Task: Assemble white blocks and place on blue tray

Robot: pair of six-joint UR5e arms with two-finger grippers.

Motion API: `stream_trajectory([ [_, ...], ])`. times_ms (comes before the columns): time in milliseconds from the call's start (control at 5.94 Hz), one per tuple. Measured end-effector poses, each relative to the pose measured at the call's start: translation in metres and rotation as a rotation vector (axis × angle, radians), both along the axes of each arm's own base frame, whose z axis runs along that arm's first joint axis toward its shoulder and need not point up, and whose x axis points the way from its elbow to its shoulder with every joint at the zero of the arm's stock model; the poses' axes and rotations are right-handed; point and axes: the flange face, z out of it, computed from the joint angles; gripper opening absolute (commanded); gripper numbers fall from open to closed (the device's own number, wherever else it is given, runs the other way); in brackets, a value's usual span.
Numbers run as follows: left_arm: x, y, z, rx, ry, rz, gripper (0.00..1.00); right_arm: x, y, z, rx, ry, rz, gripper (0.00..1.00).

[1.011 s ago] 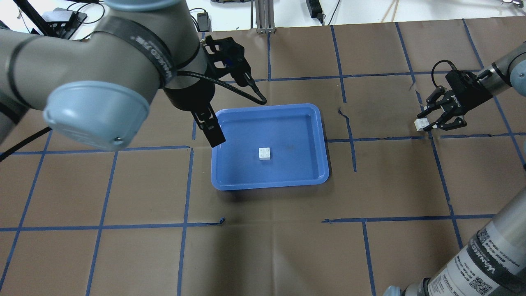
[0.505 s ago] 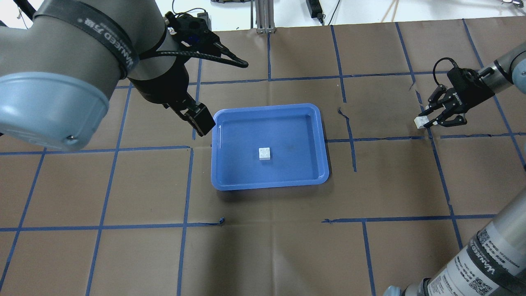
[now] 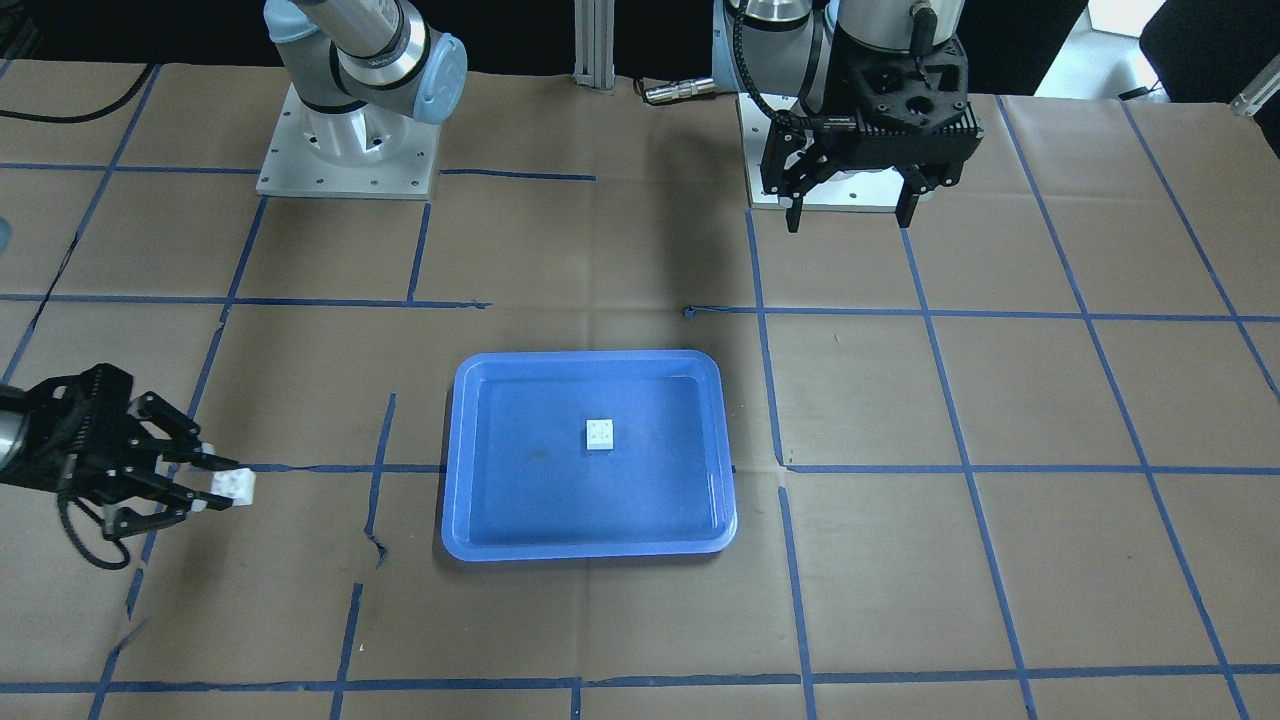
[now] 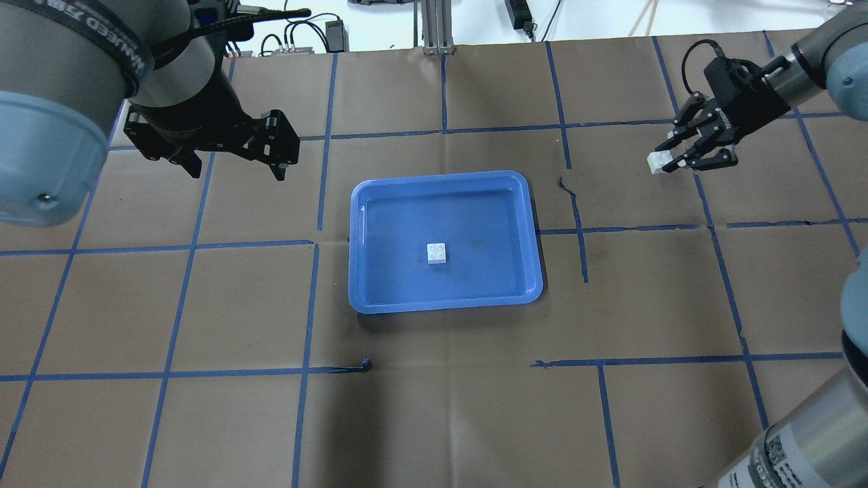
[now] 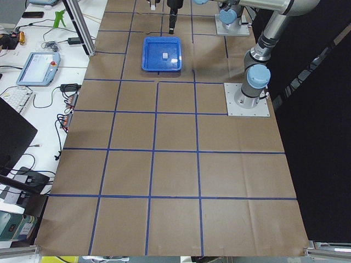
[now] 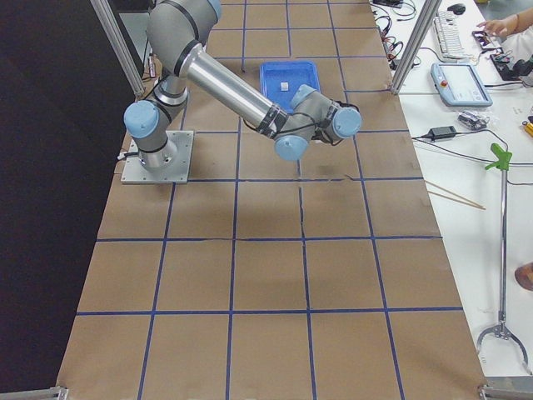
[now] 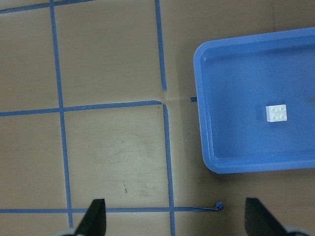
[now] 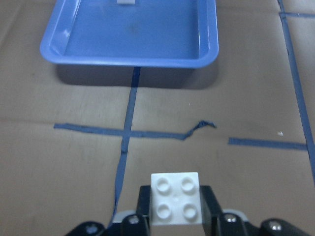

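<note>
The blue tray (image 4: 488, 278) lies mid-table and holds one white block (image 4: 437, 253), studs up. It also shows in the front view (image 3: 600, 435) and the left wrist view (image 7: 276, 112). My right gripper (image 4: 670, 158) is off to the tray's right, above the paper, shut on the second white block (image 4: 656, 163). That block shows studs up between the fingers in the right wrist view (image 8: 175, 198), with the tray (image 8: 133, 34) ahead. My left gripper (image 4: 235, 167) is open and empty, pointing down, left of the tray and beyond its far corner.
Brown paper with a grid of blue tape lines (image 4: 312, 305) covers the table. The arm bases (image 3: 345, 150) stand at the robot's side. Cables and devices (image 4: 325, 30) lie past the far edge.
My left gripper swung away from the tray's left rim, leftward and farther back, now pointing down. My right gripper carried its white block farther from the robot and slightly toward the tray.
</note>
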Motion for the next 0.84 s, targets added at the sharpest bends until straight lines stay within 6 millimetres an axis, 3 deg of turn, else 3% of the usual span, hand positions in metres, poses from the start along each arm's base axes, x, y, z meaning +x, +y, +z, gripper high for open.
stream_trajectory([
  [168, 0.008, -0.003, 0.000, -0.001, 0.000, 0.015, 0.99, 0.056, 0.009, 0.007, 0.016, -0.052, 0.001, 0.31],
  [505, 0.012, -0.003, 0.001, -0.002, -0.002, 0.018, 0.99, 0.151, 0.028, -0.002, 0.006, -0.102, -0.021, 0.31],
  [674, 0.014, -0.004, 0.002, -0.003, -0.003, 0.019, 0.99, 0.191, 0.040, -0.017, -0.007, -0.095, -0.046, 0.31],
  [842, 0.014, -0.004, 0.002, -0.004, -0.003, 0.019, 0.99, 0.217, 0.054, -0.034, -0.018, -0.090, -0.075, 0.31],
])
